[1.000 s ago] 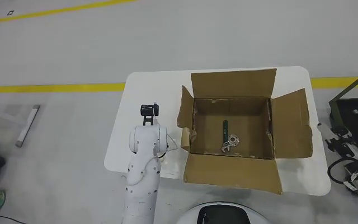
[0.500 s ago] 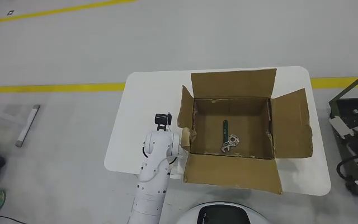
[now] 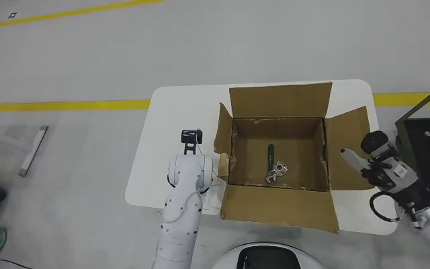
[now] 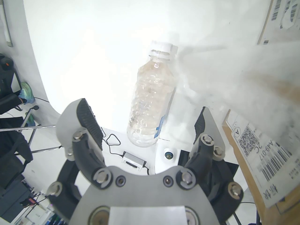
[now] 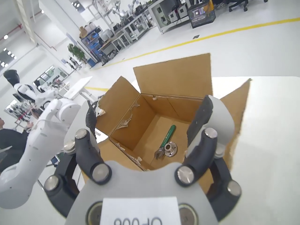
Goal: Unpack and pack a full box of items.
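The left gripper (image 4: pixel 143 107) holds its fingers released, with the clear plastic water bottle (image 4: pixel 151 97) lying ahead between them. Best to centre on its ribbed middle and close gently. The right gripper (image 5: pixel 150 106) is likewise released.

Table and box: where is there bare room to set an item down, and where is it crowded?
Free: the table at its far-left corner, beyond the left gripper; the box floor's right half. Crowded: below that gripper, where the bottle lies; around the wrench and flange.
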Robot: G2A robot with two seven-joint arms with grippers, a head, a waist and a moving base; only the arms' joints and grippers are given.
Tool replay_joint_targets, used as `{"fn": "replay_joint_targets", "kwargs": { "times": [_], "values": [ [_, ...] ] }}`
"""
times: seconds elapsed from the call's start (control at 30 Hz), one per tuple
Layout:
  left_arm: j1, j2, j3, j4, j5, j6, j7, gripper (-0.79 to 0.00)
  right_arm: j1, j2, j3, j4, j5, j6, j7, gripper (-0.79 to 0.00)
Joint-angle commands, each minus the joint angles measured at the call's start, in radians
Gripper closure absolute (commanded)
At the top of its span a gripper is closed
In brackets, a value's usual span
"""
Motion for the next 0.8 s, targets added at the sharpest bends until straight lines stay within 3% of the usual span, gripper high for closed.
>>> {"fn": "replay_joint_targets", "kwargs": {
  "times": [0.0, 0.03, 0.3, 0.67, 0.77],
  "values": [
    [0.005, 0.001, -0.008, -0.031, -0.002, -0.002, -0.003, -0.785, 0.032, 0.002, -0.063, 0.000, -0.075, 0.033, 0.026, -0.089],
    [0.007, 0.001, -0.011, -0.046, -0.002, -0.003, -0.004, -0.785, 0.047, 0.002, -0.093, 0.002, -0.110, 0.052, 0.039, 0.000],
    [0.020, 0.002, -0.023, -0.091, -0.004, -0.006, -0.018, -0.785, 0.203, 0.000, -0.313, 0.139, -0.351, 0.160, 0.058, 0.000],
    [0.020, 0.002, -0.023, -0.091, -0.004, -0.006, -0.018, -0.785, 0.212, 0.001, -0.319, 0.150, -0.381, 0.156, 0.063, 0.000],
    [0.020, 0.002, -0.023, -0.091, -0.004, -0.006, -0.018, -0.785, 0.266, 0.001, -0.360, 0.161, -0.495, 0.246, 0.126, 0.000]
  ]
}}
